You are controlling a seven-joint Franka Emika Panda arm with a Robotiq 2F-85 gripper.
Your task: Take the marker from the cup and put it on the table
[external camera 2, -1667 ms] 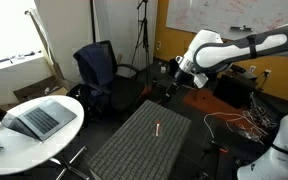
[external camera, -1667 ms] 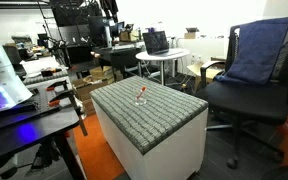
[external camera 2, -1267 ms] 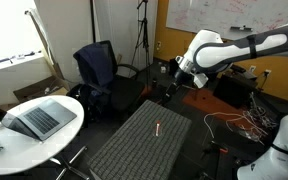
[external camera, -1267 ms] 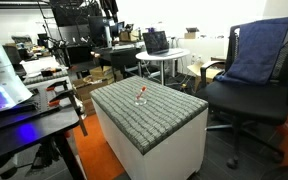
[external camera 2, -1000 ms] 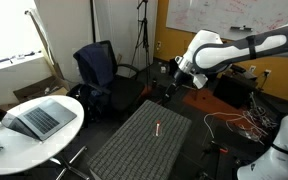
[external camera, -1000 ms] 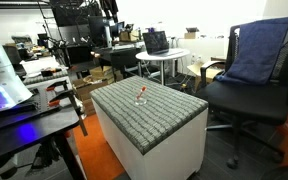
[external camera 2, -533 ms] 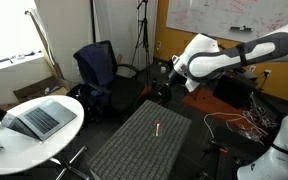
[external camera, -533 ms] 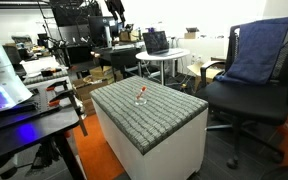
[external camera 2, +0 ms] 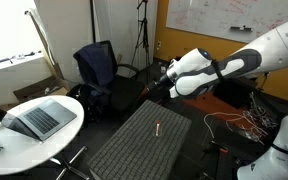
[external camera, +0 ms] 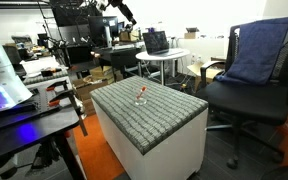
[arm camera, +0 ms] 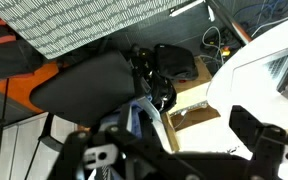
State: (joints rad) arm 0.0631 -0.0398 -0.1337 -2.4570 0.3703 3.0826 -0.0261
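Nearest stands the table (external camera: 174,105), a white-sided block with a grey woven top. Toward its far part the marker (external camera: 141,92) leans, red-orange, in the cup (external camera: 140,99), which is only a faint clear glint around its lower end. In an exterior view from above the marker (external camera 2: 156,129) is a small red stroke on the weave, with bare top all round it; the cup is too faint to make out there.

The gripper (external camera 2: 154,90) hangs off the table's far edge, above the floor and well apart from the marker, on the end of the white arm (external camera 2: 219,68) that reaches in from the side. In the wrist view the gripper (arm camera: 174,150) is blurred, its two fingers (arm camera: 259,135) spread wide with nothing between them; a corner of the table's weave (arm camera: 84,25) shows at the top.

Beyond the table are a black office chair (external camera: 246,95) draped in blue cloth and a round white table (external camera: 164,56) with a laptop (external camera: 155,41).
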